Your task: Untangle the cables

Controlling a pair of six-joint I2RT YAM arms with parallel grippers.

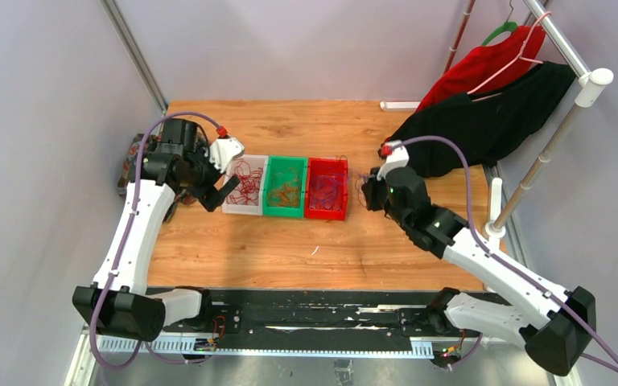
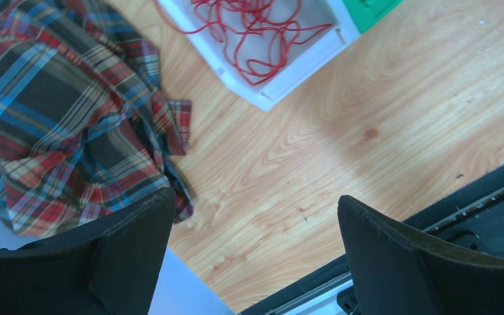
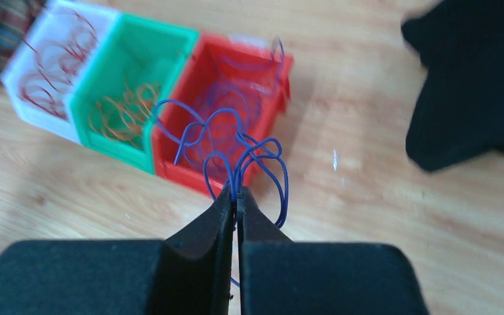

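Observation:
Three small bins stand side by side mid-table: a white bin [image 1: 244, 186] with red cables [image 2: 259, 33], a green bin [image 1: 285, 186] with orange cables [image 3: 126, 111], and a red bin [image 1: 327, 189] with dark purple cables. My right gripper [image 3: 237, 191] is shut on a loose bunch of purple cables [image 3: 236, 141], held just right of the red bin [image 3: 226, 108]. In the top view the right gripper [image 1: 366, 193] sits close to that bin's right side. My left gripper [image 2: 256, 216] is open and empty, over bare wood just left of the white bin [image 2: 282, 82].
A plaid cloth [image 2: 59, 111] lies at the table's left edge beside the left gripper. Black and red garments [image 1: 483, 112] hang from a rack at the back right, draping onto the table. The black base rail [image 1: 290, 310] runs along the near edge.

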